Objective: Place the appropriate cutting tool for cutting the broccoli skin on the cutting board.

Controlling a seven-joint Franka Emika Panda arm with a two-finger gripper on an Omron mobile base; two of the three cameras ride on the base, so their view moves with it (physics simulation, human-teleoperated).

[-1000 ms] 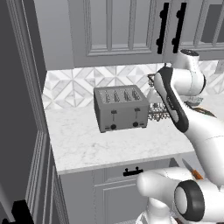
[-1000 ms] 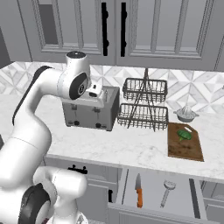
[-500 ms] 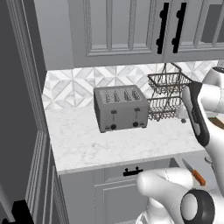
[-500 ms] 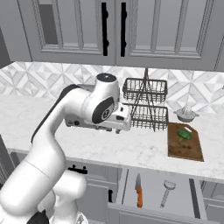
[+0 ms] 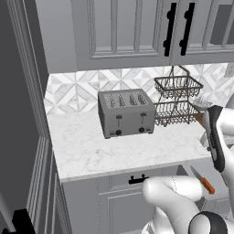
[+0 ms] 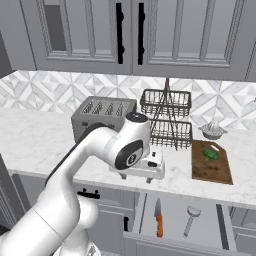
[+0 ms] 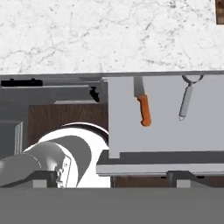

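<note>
One knife (image 6: 158,224) with an orange-red handle lies in the open drawer (image 6: 175,239) under the worktop (image 6: 45,145) edge, with bare drawer floor between it and one grey utensil (image 6: 191,220) at its 3 o'clock. One cutting board (image 6: 211,163) carries one broccoli (image 6: 210,154). The end effector (image 6: 142,171) hangs open above the drawer, gripping nothing.

- Cutting tool (image 6: 159,225): orange-red handle, grey blade.
- Broccoli (image 6: 210,154): bright green.
- Cutting board (image 6: 212,169): brown wood.
- Toaster (image 5: 126,113): grey.
- Worktop (image 5: 91,151): white, grey-veined marble.
</note>
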